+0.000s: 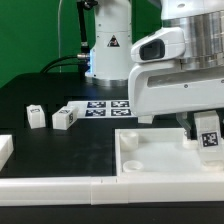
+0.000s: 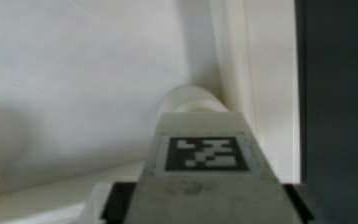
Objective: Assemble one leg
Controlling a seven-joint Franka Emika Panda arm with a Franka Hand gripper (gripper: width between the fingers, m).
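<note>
My gripper [image 1: 205,131] is shut on a leg [image 1: 208,133], a small white block with a black-and-white tag, and holds it upright over the near right corner of the large flat white panel [image 1: 160,158]. In the wrist view the held leg [image 2: 206,145] fills the middle, its square end at the panel's round corner socket beside the raised rim, with dark finger pads [image 2: 115,200] on both sides. Two more legs lie on the black table at the exterior view's left, one at the far left [image 1: 36,116] and one beside it [image 1: 66,117].
The marker board [image 1: 107,105] lies behind the loose legs. The robot base [image 1: 108,45] stands at the back. A white rail [image 1: 60,188] runs along the front edge, and a white piece [image 1: 4,150] sits at the left edge.
</note>
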